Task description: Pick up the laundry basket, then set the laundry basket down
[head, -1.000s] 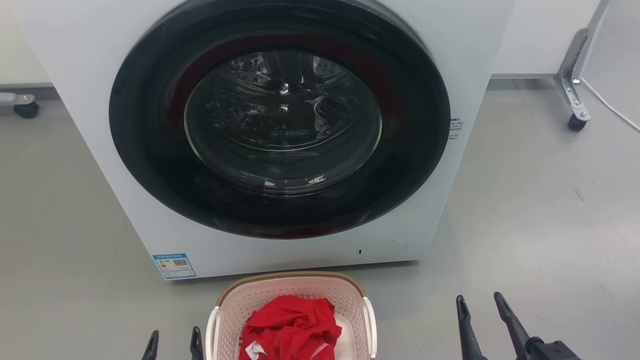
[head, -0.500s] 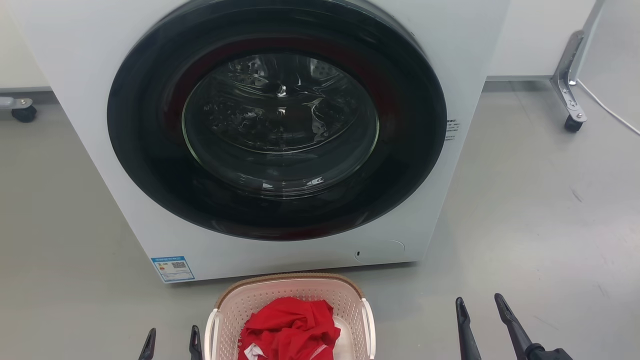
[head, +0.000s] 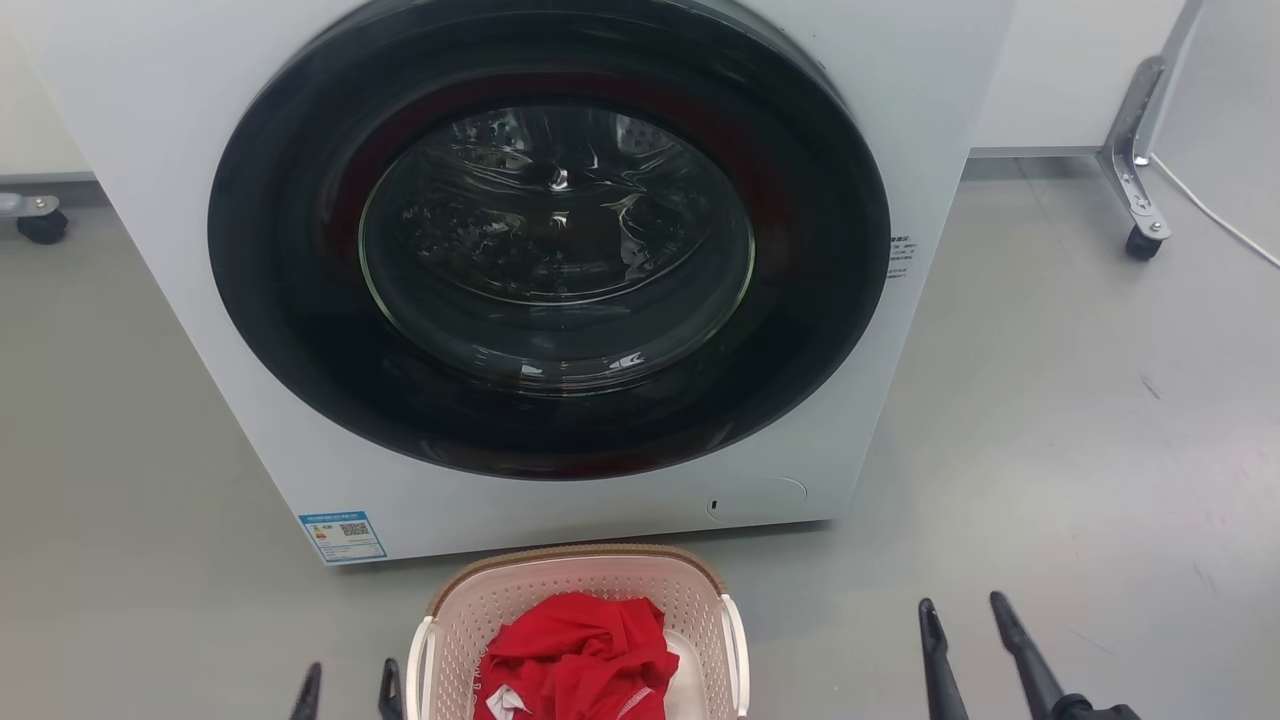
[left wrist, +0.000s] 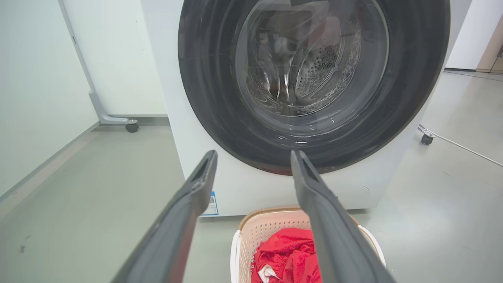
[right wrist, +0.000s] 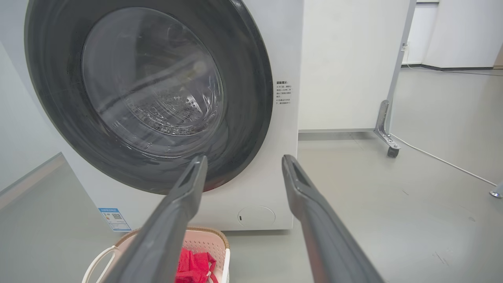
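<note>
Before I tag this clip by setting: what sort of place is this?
Likely a test room staged as a laundry corner: a front-loading washing machine on bare grey floor, the laundry basket holding red clothing, and white partitions on casters.

Laundry basket (head: pixel 572 592) sits on floor (head: pixel 1050 450) before washing machine (head: pixel 550 260), apparently just apart, cloth (head: pixel 585 650) inside

Basket (head: pixel 500 600) runs off the bottom edge, its near part cut away, and the red cloth (head: pixel 580 650) hides its floor. Left gripper (head: pixel 350 675), bottom left: just fingertips. Washer (head: pixel 560 510) label (head: pixel 341 536) print too small to read.
</note>
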Motion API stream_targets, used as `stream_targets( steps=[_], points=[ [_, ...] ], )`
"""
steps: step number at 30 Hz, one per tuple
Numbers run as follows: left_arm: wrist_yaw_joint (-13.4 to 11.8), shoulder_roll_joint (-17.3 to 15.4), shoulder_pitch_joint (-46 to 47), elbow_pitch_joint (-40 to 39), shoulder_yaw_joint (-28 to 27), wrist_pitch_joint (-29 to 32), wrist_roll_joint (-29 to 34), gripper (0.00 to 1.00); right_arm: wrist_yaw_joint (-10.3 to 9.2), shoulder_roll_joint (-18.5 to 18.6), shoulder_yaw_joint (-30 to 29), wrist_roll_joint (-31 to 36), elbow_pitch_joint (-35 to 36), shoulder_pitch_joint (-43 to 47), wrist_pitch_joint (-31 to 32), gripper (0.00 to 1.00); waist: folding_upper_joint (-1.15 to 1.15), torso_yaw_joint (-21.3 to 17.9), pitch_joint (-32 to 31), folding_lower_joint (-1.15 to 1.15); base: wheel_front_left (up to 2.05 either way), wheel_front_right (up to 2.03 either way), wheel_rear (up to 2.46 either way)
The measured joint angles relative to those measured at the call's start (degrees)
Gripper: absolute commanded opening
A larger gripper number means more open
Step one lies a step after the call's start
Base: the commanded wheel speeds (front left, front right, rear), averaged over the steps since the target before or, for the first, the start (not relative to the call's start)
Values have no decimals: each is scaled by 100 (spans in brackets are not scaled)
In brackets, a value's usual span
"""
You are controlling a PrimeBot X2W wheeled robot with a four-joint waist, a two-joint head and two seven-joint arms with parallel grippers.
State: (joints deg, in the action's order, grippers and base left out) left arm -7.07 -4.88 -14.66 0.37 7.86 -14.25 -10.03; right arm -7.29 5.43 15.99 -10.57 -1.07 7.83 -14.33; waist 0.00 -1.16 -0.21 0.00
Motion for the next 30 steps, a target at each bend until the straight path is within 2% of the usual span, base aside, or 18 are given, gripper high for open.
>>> stream_targets(
  steps=[5, 11, 30],
  points=[
    [2, 0, -4, 285, 13, 4, -21, 0, 7, -5, 25, -9, -308, 15, 21, 0, 0, -1, 2, 0, 0, 0, 0],
    [59, 2, 10, 323, -21, 69, -194, 0, 37, -16, -77, -209, -338, 8, 73, 0, 0, 5, 5, 1, 0, 0, 0],
    [320, 64, 294, 612, -313, 516, -1923, 0, 332, -81, -552, -1927, -577, -166, 528, 0, 0, 29, 11, 1, 0, 0, 0]
  ],
)
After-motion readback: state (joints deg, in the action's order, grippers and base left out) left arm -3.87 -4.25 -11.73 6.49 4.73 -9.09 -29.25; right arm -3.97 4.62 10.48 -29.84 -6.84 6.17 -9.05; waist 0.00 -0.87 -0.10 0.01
